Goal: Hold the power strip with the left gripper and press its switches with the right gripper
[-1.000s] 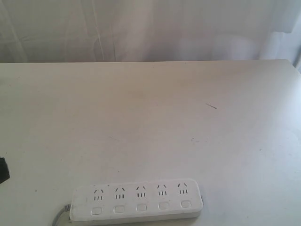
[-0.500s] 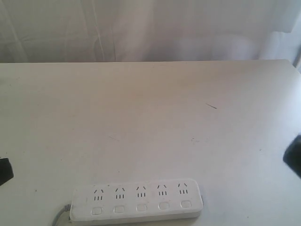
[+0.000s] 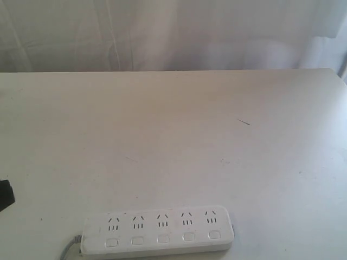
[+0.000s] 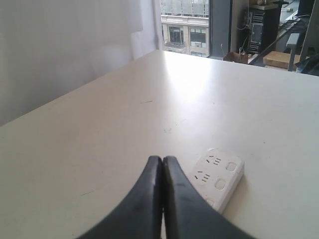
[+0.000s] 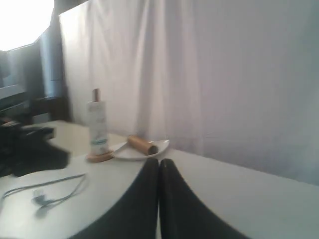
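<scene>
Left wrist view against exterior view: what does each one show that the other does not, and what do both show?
Only the left wrist view: that the left gripper's jaws are shut and holding nothing, and a window. Only the exterior view: the whole power strip with all five switches and its grey cord. Both: part of the left gripper, and the power strip on the white table.

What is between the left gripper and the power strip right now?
Nothing visible. In the left wrist view, the shut left gripper hangs over bare table, with the power strip lying flat just beyond its fingertips. Only open tabletop lies between them.
</scene>
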Controlling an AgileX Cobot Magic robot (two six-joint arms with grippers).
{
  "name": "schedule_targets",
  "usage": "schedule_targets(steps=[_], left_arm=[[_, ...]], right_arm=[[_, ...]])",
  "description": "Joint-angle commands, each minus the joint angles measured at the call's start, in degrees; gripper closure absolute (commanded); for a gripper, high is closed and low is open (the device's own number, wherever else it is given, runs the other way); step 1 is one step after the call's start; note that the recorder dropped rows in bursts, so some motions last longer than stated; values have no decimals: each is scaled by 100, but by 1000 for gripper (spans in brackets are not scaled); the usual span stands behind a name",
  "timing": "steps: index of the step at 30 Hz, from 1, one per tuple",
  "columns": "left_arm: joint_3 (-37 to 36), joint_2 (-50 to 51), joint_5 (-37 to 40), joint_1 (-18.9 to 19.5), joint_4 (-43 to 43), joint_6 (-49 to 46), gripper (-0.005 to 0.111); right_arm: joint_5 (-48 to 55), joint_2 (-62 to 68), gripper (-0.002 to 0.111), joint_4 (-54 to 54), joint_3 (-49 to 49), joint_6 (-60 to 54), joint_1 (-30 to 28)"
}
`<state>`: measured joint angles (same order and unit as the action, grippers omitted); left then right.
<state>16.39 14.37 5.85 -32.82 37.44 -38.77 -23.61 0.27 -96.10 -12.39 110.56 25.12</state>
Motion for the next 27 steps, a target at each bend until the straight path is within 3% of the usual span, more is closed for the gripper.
schedule_targets(steps=[1,5,7,10,16,27], left_arm=[[-23,-29,3,10,107,16,107],[-23,-29,15,10,107,41,107],[-23,-29,15,10,107,41,107],[-23,-29,15,10,107,41,107],[-23,-29,15,10,107,41,107],[-23,-29,29,10,107,82,107]], right_arm=[[2396,-27,108,926,327,21,-30],[4133,-27,108,4040,445,21,-30],[4161,-27,108,5023,455,21,-30],[3408,-27,108,5996,455,21,-30],[1801,-27,108,6053,455,21,-30],[1747,-27,108,6042,455,21,-30]])
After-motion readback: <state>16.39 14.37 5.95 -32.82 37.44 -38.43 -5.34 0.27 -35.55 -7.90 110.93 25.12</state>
